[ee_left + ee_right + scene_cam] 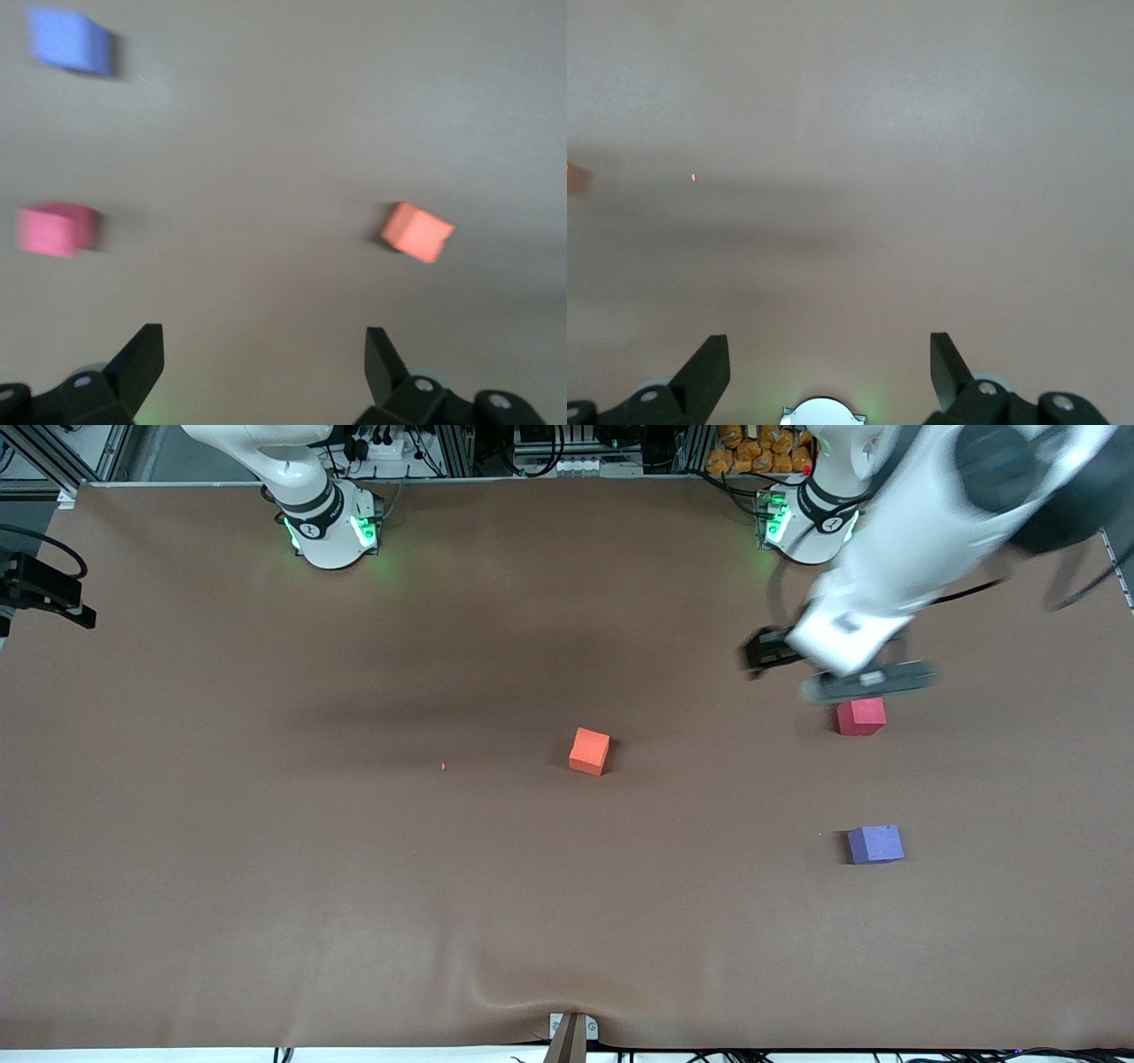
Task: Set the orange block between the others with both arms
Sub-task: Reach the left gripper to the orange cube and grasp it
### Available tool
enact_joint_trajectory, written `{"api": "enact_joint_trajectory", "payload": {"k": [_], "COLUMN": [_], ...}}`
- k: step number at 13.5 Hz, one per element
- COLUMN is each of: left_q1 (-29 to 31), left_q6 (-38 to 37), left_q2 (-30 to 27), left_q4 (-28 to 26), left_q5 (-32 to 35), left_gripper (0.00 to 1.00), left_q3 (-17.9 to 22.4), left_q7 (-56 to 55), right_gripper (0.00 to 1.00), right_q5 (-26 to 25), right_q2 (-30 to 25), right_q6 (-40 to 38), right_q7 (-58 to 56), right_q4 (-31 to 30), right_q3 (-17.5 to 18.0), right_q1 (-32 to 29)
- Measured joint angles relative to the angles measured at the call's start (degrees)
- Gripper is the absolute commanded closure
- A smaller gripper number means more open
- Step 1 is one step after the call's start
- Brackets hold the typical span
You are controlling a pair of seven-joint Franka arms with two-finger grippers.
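The orange block (589, 751) lies near the middle of the table and also shows in the left wrist view (417, 232). The pinkish-red cube (860, 716) (57, 229) and the purple-blue cube (875, 844) (71, 40) sit toward the left arm's end, the purple-blue one nearer the front camera. My left gripper (864, 682) (264, 332) hangs open and empty over the table beside the pinkish-red cube, blurred. My right gripper (828, 338) is open and empty over bare table. Only a sliver of the orange block (574, 177) shows at that view's edge.
A brown cloth (354, 868) covers the whole table. A tiny orange speck (442, 765) lies on it toward the right arm's end from the orange block. The right arm's base (332, 531) and the left arm's base (802, 527) stand along the table's robot edge.
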Motion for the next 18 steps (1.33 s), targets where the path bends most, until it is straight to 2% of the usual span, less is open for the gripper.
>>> {"api": "enact_joint_trajectory", "payload": {"k": [2,5,7,9,12,14,18], "left_q1": [-6.7,-16.2,-21.5,-26.8,-34.9,-37.5,-37.7], "left_q6": [2.9,4.4,7.9,11.7,15.9,18.1,18.7], "left_q2": [6.1,15.1,20.6,24.7,28.3,29.6,31.1], "left_q4": [1.7,7.2,10.0,11.2,12.1,12.2,12.3], "left_q5": [2.8,9.2,11.4,12.9,13.3,13.3,13.4], "left_gripper": [0.00,0.00,0.00,0.00,0.00,0.00,0.00], "left_q3": [-0.2,0.0,1.1,5.0,13.3,16.2,17.2], "left_q7": [-11.4,-28.2,-36.6,-42.7,-48.0,-52.5,-62.0], "right_gripper": [0.00,0.00,0.00,0.00,0.00,0.00,0.00], "right_q5": [0.1,0.2,0.2,0.2,0.2,0.2,0.2], "right_q2": [0.0,0.0,0.0,0.0,0.0,0.0,0.0], "right_q6": [0.0,0.0,0.1,0.1,0.2,0.2,0.3], "right_q7": [0.0,0.0,0.0,0.0,0.0,0.0,0.0], "right_q4": [0.0,0.1,0.1,0.1,0.1,0.1,0.1], "right_q3": [0.1,0.2,0.2,0.1,-0.2,-0.3,-0.4], "right_q1": [0.0,0.1,0.1,0.0,0.0,-0.1,-0.2]}}
